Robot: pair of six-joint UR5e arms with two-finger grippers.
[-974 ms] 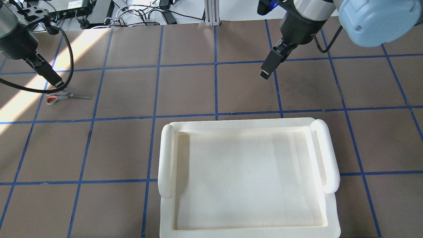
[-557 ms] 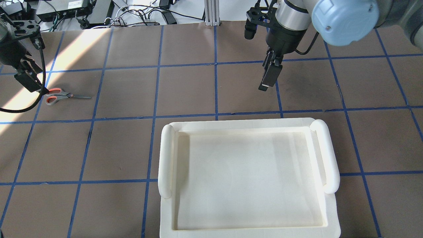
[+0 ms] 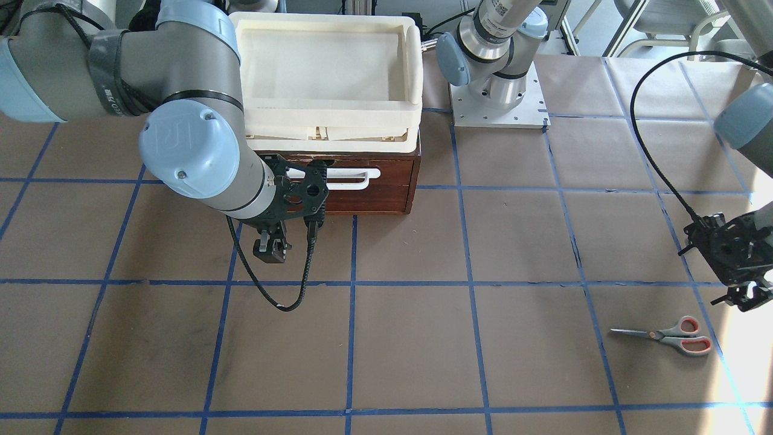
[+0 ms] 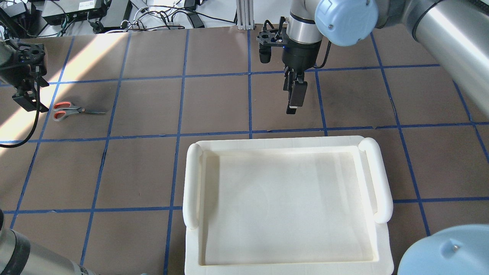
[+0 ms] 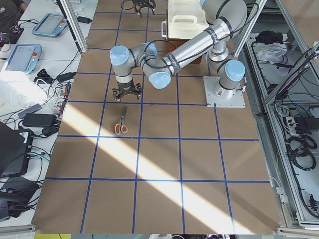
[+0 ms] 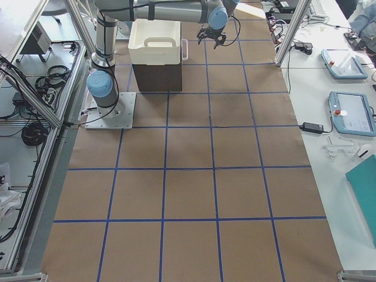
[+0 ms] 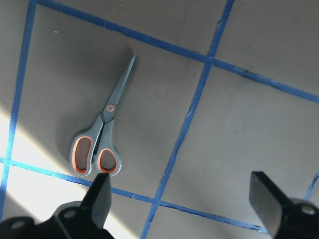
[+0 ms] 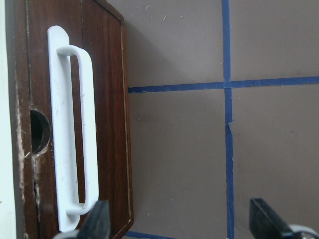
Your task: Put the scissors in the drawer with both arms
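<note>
I see scissors [image 4: 72, 110] flat on the bench [image 4: 133, 172], left gripper [image 7: 184, 199] spread wide, empty, near their handles, right gripper [image 8: 182, 219] wide apart, empty, facing the closed drawer [image 8: 107, 74]

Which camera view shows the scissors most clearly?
The left wrist-mounted view: the scissors appear large and sharp, blades closed, orange-lined loops clear. The front-facing, overhead and exterior left views show them only small; the right wrist-mounted view does not show them.

Bright daylight, pics sharp. Hard sun stripe [image 5: 149, 169] crosses the table [image 4: 229, 107] right beside the scissors [image 4: 67, 110], glare blown out there; soft shadows further from scissors.
</note>
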